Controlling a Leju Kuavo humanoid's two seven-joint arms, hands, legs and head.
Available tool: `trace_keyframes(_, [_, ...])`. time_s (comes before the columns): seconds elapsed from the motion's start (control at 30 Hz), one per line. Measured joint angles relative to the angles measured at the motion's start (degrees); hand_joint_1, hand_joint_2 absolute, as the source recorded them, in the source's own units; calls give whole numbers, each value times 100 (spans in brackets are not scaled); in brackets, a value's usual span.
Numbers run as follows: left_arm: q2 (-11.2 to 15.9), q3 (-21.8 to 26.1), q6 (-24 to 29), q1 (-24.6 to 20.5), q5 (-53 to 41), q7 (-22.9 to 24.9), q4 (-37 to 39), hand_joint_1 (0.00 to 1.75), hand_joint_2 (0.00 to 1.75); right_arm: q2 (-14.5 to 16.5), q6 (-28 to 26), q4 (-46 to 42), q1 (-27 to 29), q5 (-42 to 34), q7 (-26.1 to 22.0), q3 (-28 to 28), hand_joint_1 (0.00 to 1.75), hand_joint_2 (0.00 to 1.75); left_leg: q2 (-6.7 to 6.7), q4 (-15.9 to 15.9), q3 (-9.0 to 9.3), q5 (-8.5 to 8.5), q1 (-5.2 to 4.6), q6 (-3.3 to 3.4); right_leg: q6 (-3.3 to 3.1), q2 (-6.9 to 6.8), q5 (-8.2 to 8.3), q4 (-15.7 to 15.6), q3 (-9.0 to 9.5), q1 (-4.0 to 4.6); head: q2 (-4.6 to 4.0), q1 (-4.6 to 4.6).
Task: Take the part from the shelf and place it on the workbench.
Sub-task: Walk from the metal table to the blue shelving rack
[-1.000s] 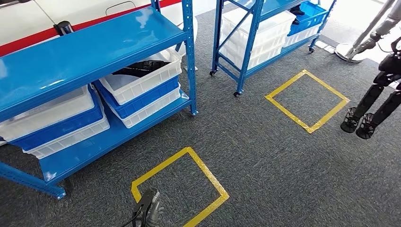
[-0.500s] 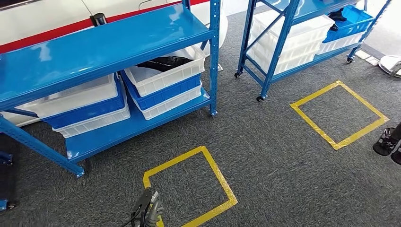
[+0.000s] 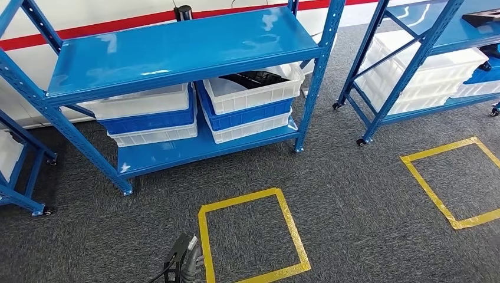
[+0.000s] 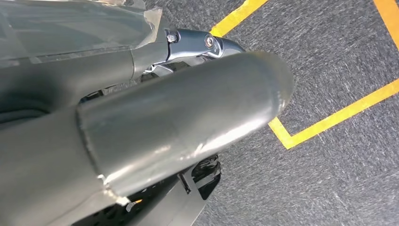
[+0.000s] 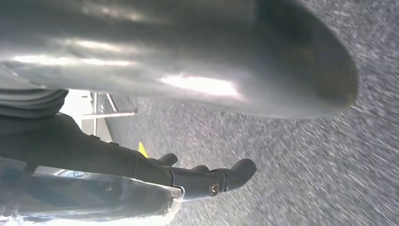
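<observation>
While the blue shelf stands by the white wall with the red stripe, two stacks of bins sit side by side on its low board. Under the top board, on the right side of the shelf, the top white bin holds the dark part, which lies inside it below the rim. That white bin sits on a blue bin, and the blue one sits on another white bin. On the left side of the shelf there is a second stack: a white bin on top, a blue bin under it, and a white one at the bottom. I cannot tell what is in those. To the right of the shelf is a second blue rack with more white bins stacked on it. On the grey carpet in front of the shelf there is a square of yellow tape. Beside the tape's near left corner, the left hand hangs low and holds nothing; its fingers look nearly straight, but I cannot tell how far apart they are. The right hand hangs over the carpet with its dark fingers loosely bent and apart, and nothing is in them.
</observation>
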Motion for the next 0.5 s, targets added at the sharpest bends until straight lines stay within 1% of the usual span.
trace_keyframes(0.03, [3, 1, -5, 1, 8, -6, 6, 0, 0, -1, -1, -1, -7, 0, -13, 1, 0, 0, -27, 41, 3, -36, 12, -48, 80, 12, 178, -381, 148, -42, 0, 8])
trace_keyframes(0.07, [10, 1, -10, -1, 15, -10, 11, 0, 0, 10, -1, -1, -17, 0, -22, 1, 0, 0, -50, 106, -10, -92, 14, -101, 115, 37, 298, -702, 276, -66, 0, 27])
trace_keyframes(0.1, [17, 1, -14, -1, 24, -14, 14, 0, 0, 14, -4, -3, -25, 0, -28, 1, 0, 0, -64, 163, -26, -148, 6, -150, 93, 59, 363, -913, 371, -79, 0, 36])
trace_keyframes(0.13, [26, 2, -16, 1, 31, -16, 16, 0, 0, 19, -6, -5, -31, 0, -30, 1, 0, 0, -73, 204, -41, -196, -5, -187, 35, 79, 370, -1005, 414, -81, 0, 40])
trace_keyframes(0.17, [34, 2, -18, 2, 34, -19, 19, 0, 0, 23, -8, -7, -36, 0, -30, 1, 0, 0, -79, 224, -50, -228, -7, -206, -45, 88, 349, -999, 422, -63, 0, 36])
trace_keyframes(0.2, [40, 2, -16, 5, 38, -21, 22, 0, 0, 20, -9, -10, -37, 0, -30, 1, 0, 0, -76, 226, -44, -244, 6, -218, -117, 82, 341, -994, 440, -68, 0, 21])
trace_keyframes(0.23, [46, 2, -12, 5, 39, -24, 24, 0, 0, 24, -5, -10, -37, 1, -31, 1, 0, 0, -29, 267, -51, -266, 21, -233, -164, 78, 329, -999, 462, -71, 0, 14])
trace_keyframes(0.27, [49, 2, -9, 1, 41, -26, 26, 0, 0, 29, 1, -11, -37, 1, -31, 1, 0, 0, 45, 391, -104, -316, 34, -255, -206, 72, 313, -1005, 492, -71, 0, 2])
trace_keyframes(0.3, [50, 1, -5, -3, 42, -28, 26, 0, 0, 32, 11, -11, -38, 2, -32, 1, 0, 0, 132, 622, -221, -407, 46, -283, -252, 63, 290, -1012, 531, -71, 0, -8])
trace_keyframes(0.33, [49, 1, -4, -6, 44, -30, 27, 0, 0, 32, 27, -12, -36, 3, -32, 1, 0, 0, 221, 964, -419, -527, 49, -308, -286, 52, 257, -1015, 567, -57, 0, -19])
trace_keyframes(0.37, [49, 0, -2, -5, 45, -31, 28, 0, 0, 32, 42, -12, -33, 5, -32, 1, 0, 0, 266, 1355, -669, -645, 53, -326, -311, 40, 220, -1015, 603, -45, 0, -30])
trace_keyframes(0.4, [49, 0, 3, 2, 47, -31, 31, 0, 0, 30, 56, -12, -28, 10, -32, 1, 0, 0, 287, 1695, -919, -706, 55, -329, -326, 31, 177, -1015, 644, -31, 0, -31])
trace_keyframes(0.43, [51, 1, 8, 12, 49, -31, 33, 0, 0, 28, 65, -12, -23, 14, -32, 1, 0, 0, 294, 1884, -1105, -669, 54, -318, -331, 25, 130, -1015, 693, -17, 0, -35])
trace_keyframes(0.47, [52, 1, 13, 20, 49, -31, 34, 0, 0, 27, 69, -12, -22, 19, -32, 2, 0, 0, 294, 1860, -1188, -519, 46, -287, -332, 23, 80, -1016, 751, 0, 0, -38])
trace_keyframes(0.5, [54, 2, 17, 26, 50, -31, 35, 0, 0, 28, 70, -12, -22, 22, -34, 3, 0, 0, 295, 1608, -1156, -260, 29, -227, -333, 22, 26, -1021, 824, 22, 0, -39])
